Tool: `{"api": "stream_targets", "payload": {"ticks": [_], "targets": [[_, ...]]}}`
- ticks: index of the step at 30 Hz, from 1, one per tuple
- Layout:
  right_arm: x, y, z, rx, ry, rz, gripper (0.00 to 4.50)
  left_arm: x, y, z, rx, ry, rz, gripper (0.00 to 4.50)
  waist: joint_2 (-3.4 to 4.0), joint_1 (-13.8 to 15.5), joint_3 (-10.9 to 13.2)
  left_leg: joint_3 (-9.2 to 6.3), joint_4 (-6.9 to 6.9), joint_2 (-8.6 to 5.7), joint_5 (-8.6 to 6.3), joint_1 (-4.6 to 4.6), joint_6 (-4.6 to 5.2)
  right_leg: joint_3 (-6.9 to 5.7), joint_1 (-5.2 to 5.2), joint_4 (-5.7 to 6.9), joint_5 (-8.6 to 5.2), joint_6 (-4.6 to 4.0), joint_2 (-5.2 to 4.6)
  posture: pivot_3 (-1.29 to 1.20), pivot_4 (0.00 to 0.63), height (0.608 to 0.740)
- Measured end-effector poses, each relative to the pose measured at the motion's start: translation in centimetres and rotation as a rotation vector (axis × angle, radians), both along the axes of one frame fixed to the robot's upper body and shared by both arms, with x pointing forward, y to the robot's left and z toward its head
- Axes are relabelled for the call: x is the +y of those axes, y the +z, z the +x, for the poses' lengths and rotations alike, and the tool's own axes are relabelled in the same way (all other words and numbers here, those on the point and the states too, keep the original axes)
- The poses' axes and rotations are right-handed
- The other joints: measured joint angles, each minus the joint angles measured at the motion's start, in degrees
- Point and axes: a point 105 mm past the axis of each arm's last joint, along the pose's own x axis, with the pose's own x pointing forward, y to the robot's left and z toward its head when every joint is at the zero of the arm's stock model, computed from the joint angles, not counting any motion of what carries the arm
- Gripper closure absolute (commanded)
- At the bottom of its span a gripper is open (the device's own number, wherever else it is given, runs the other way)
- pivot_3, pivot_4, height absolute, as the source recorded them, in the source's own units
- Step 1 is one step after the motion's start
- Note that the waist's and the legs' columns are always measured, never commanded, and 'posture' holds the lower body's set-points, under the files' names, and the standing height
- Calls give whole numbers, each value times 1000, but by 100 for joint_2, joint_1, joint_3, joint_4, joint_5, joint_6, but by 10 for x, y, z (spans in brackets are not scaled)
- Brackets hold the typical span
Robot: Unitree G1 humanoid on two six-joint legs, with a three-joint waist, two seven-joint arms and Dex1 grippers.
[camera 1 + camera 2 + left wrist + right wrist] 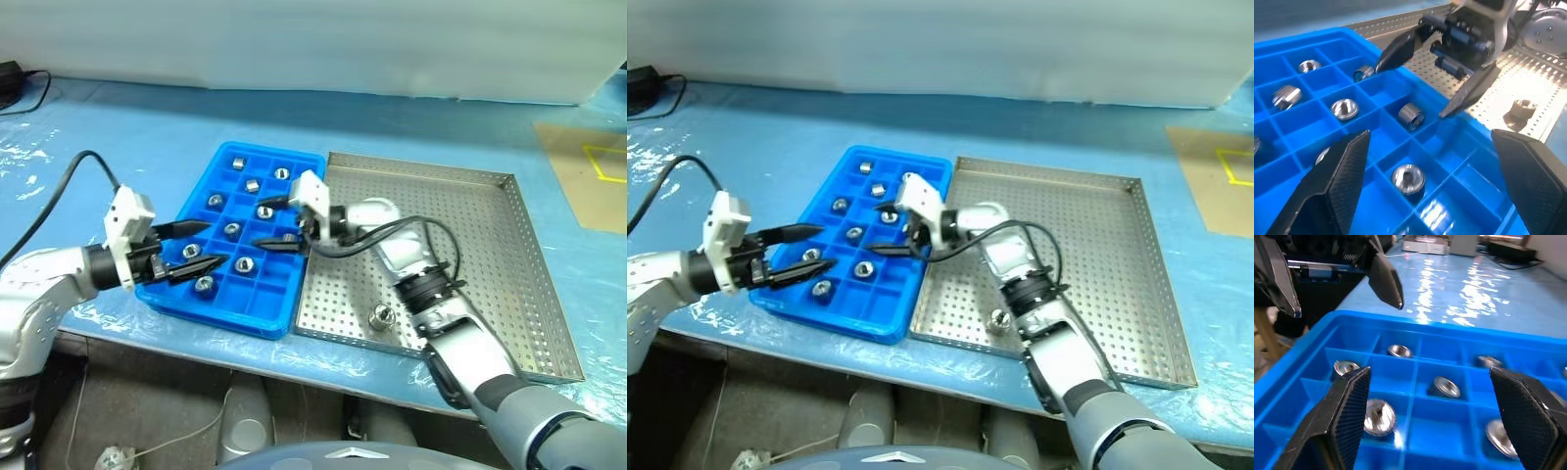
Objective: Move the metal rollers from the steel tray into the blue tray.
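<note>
Your right gripper (277, 221) hangs over the blue tray (299, 169) at frame centre, jaws spread and empty, as are your left gripper's (204, 248). I judge a drop just finished; next, reach for the last metal roller (381, 315) on the steel tray (509, 264), lower centre.

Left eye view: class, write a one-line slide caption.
Both open grippers, left and right, over the blue tray of rollers; one roller remains in the steel tray.

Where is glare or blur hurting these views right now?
Right wrist view: bright glare streaks on the blue table cover beyond the blue tray. Left wrist view: the steel tray floor is washed out; the left end effector's near fingers are soft. Head views: even lighting.
</note>
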Motion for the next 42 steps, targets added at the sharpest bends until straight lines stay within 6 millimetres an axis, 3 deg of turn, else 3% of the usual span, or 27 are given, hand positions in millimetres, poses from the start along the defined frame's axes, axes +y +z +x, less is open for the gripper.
{"api": "stream_targets", "payload": {"ticks": [4,8,10,14,19,29,40,42], "targets": [[-58,-15,-13,44,-107,-108,512,-29,-7,11,43,-135,-54,267,0,-184,-1,2,2,-13,1,3,0,7,0,-3,2,3,0,-174,150,740],[-96,-3,-38,39,-148,-198,512,-60,-17,13,87,-310,-60,267,7,-509,-5,8,-7,-13,1,24,1,20,1,-3,2,5,5,-290,150,740],[-110,-6,-56,63,-154,-253,512,-73,-21,17,103,-373,-68,267,7,-627,-7,12,-14,-8,1,40,2,51,8,-7,1,5,13,-332,150,740],[-113,-28,-83,191,-144,-280,512,-90,-24,23,107,-457,-72,267,7,-880,-7,38,-9,-7,-4,57,10,94,8,-4,1,5,29,-374,150,740],[-107,-43,-94,320,-179,-230,512,-102,-25,21,108,-540,-75,267,7,-1014,-8,57,0,-12,-23,78,42,126,13,-2,5,10,40,-375,150,740],[-98,-79,-84,416,-208,-230,512,-88,-35,16,126,-503,-38,267,8,-988,-8,65,7,-25,-38,74,67,130,13,-12,5,11,29,-249,150,740],[-98,-97,-78,411,-172,-268,512,-73,-41,3,137,-405,-34,267,8,-893,-8,65,2,-40,-41,72,72,124,14,-17,4,12,4,-175,150,740],[-97,-97,-78,409,-165,-263,923,-73,-41,1,139,-401,-30,267,8,-853,-8,65,2,-40,-41,75,72,126,14,-17,4,12,4,-171,150,740]]}}
